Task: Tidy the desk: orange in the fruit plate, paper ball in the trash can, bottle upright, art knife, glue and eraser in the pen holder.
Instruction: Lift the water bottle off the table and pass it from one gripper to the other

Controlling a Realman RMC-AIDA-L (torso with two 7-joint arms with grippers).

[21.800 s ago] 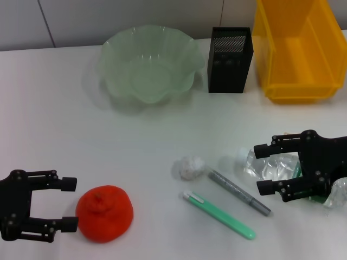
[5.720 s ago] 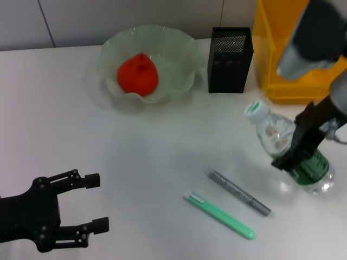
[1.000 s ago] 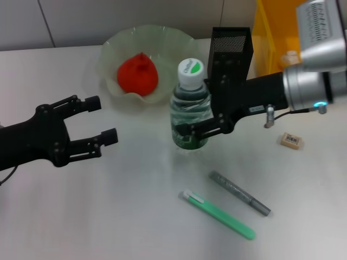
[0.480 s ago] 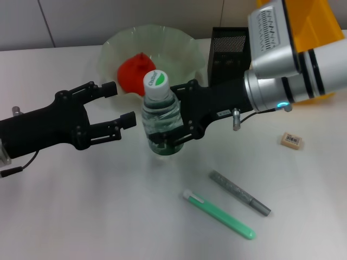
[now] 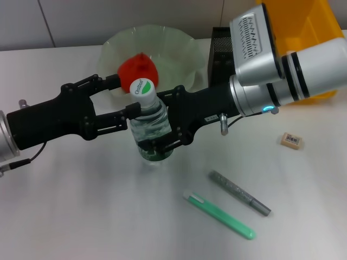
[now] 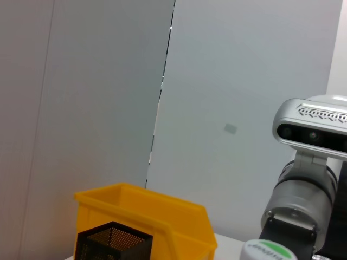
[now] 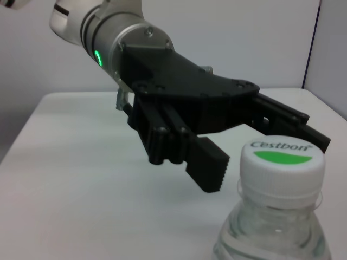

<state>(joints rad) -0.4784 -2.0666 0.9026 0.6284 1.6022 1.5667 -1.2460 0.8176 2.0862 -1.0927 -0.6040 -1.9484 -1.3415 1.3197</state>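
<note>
The bottle (image 5: 147,129) is held upright over mid-table with its white-and-green cap (image 5: 142,86) on top. My right gripper (image 5: 164,120) is shut on the bottle's body from the right. My left gripper (image 5: 128,95) is open, and its fingertips reach the bottle's neck from the left, one on each side. The right wrist view shows the cap (image 7: 282,161) and a toothed left finger (image 7: 209,168) beside it. The orange (image 5: 138,67) lies in the fruit plate (image 5: 165,39). The eraser (image 5: 291,140) lies on the table at the right. The pen holder (image 5: 218,39) is partly behind my right arm. The paper ball is out of view.
The yellow trash can (image 5: 312,19) stands at the back right; it also shows in the left wrist view (image 6: 146,216) with the pen holder (image 6: 111,244). A grey pen-like tool (image 5: 239,193) and a green one (image 5: 219,215) lie at the front.
My right gripper has carried the upright bottle further left and a little nearer. My left gripper has moved right, and its open fingers now reach the bottle's neck.
</note>
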